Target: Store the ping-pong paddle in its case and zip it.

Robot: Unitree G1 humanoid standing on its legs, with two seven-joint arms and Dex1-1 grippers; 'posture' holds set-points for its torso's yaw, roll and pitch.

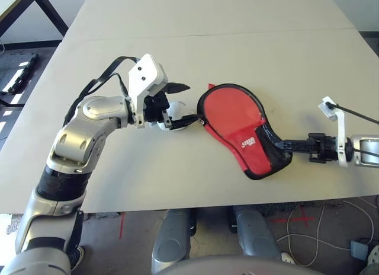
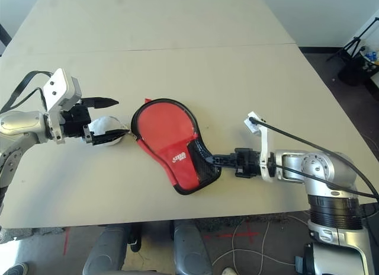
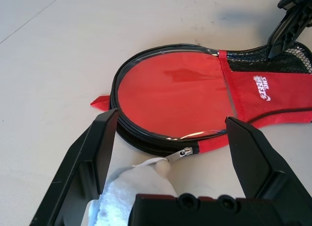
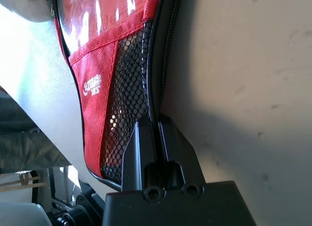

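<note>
The case (image 1: 234,118) lies flat on the table, red side up, its mesh pocket (image 4: 126,84) at the narrow end toward my right arm. My right gripper (image 1: 278,146) is shut on the case's black edge at that narrow end. My left gripper (image 1: 188,103) is open beside the case's round end, its fingers (image 3: 97,143) on either side of a pale soft ball (image 3: 129,187). A cord ties this ball to the metal zipper pull (image 3: 183,152) on the rim. The ping-pong paddle shows red through the case's clear window.
The beige table (image 1: 177,50) stretches far behind the case, with a seam running across it. Its front edge passes close below the case (image 2: 177,186) and both forearms. Black cables (image 1: 103,76) loop over my left wrist.
</note>
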